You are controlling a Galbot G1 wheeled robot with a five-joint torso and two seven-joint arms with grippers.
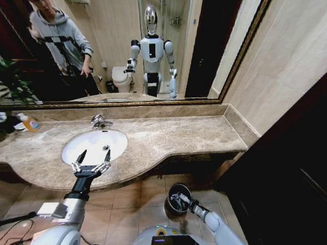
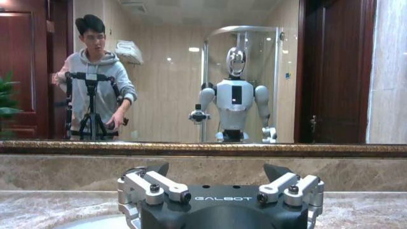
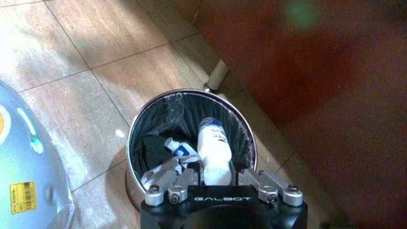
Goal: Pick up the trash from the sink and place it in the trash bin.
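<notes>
Bin (image 3: 135, 125) straight below, released tube (image 3: 213, 148) lengthwise toward 12 o'clock from opening right gripper (image 3: 216, 172); held left gripper (image 1: 92, 162) wide open, empty, over sink (image 1: 118, 141).

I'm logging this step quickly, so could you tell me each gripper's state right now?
Left gripper: open, empty, above the sink.
Right gripper: over the trash bin, opening to release a white tube.
</notes>
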